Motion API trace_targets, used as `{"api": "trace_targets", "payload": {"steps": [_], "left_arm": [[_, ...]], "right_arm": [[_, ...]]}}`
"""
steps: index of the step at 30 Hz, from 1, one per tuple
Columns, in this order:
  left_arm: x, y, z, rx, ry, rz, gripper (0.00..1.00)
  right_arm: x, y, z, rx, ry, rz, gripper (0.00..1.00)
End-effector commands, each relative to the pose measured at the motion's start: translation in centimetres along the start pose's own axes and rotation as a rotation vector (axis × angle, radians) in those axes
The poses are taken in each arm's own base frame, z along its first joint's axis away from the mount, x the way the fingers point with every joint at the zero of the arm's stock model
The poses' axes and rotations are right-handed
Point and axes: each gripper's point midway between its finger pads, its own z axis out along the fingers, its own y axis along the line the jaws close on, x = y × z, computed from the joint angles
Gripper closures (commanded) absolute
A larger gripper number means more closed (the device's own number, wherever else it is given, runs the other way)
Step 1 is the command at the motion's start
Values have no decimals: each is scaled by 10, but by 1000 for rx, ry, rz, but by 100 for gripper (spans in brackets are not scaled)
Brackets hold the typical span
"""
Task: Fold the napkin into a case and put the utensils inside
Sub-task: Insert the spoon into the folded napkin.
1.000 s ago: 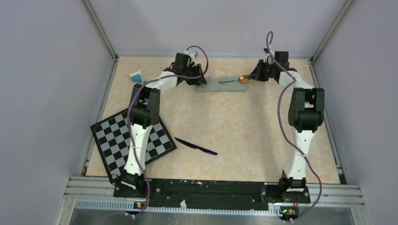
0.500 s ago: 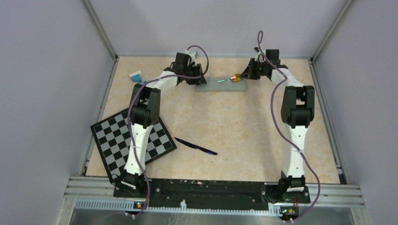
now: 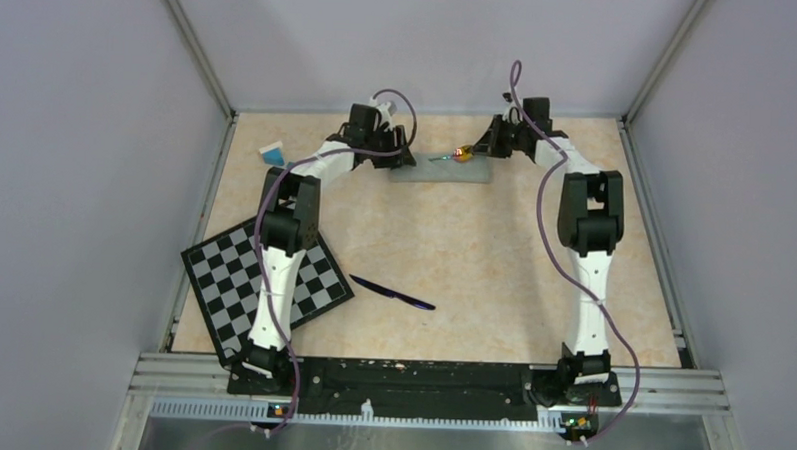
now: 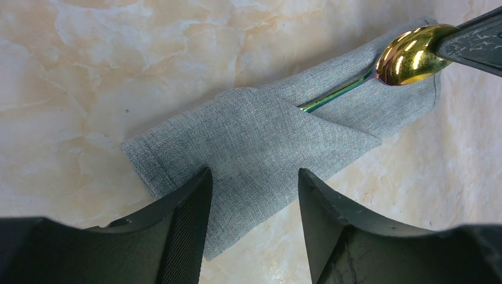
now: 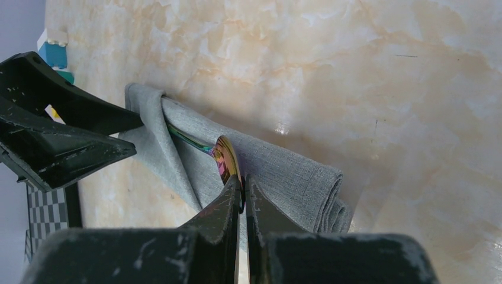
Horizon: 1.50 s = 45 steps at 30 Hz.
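My right end effector (image 5: 243, 182) has pushed left, clamped on the spoon (image 4: 408, 56) bowl, feeding its handle under the case (image 4: 254, 142) flap at the far bench (image 3: 474, 248); left end effector (image 4: 253, 177), jaws apart, seemingly steadies the cloth

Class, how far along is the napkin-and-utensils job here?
Done: the case is folded. In hand: right hand shut on the spoon, handle under the fold; left hand open over the case. Left: the dark utensil, lying beside the checkered board.

Case (image 4: 254, 142) grey-green; spoon (image 4: 408, 56) gold-iridescent; board (image 3: 217, 279) black-white checkered; table (image 3: 474, 248) beige marbled.
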Motion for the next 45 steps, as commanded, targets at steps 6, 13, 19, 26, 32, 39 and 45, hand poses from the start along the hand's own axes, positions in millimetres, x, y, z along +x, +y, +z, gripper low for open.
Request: {"api": "trace_targets", "payload": {"steps": [6, 13, 19, 26, 32, 39, 45], "left_arm": [[-73, -27, -57, 9, -194, -6, 38], [-45, 16, -51, -49, -154, -92, 40], [-24, 31, -24, -40, -88, -126, 53], [-22, 32, -9, -48, -73, -110, 62], [-23, 29, -9, -46, -73, -99, 62], [-33, 20, -33, -73, -101, -62, 51], [-59, 1, -86, -136, -193, -15, 41]], "right_arm": [[-13, 7, 12, -24, -30, 4, 100], [-14, 8, 13, -23, -49, 35, 100], [-17, 9, 16, -34, -52, 42, 100], [-17, 9, 21, -47, -46, 45, 100], [-16, 12, 24, -46, -40, 46, 100], [-27, 22, 7, -14, -53, 29, 86], [-43, 34, -29, 88, -76, -21, 58]]}}
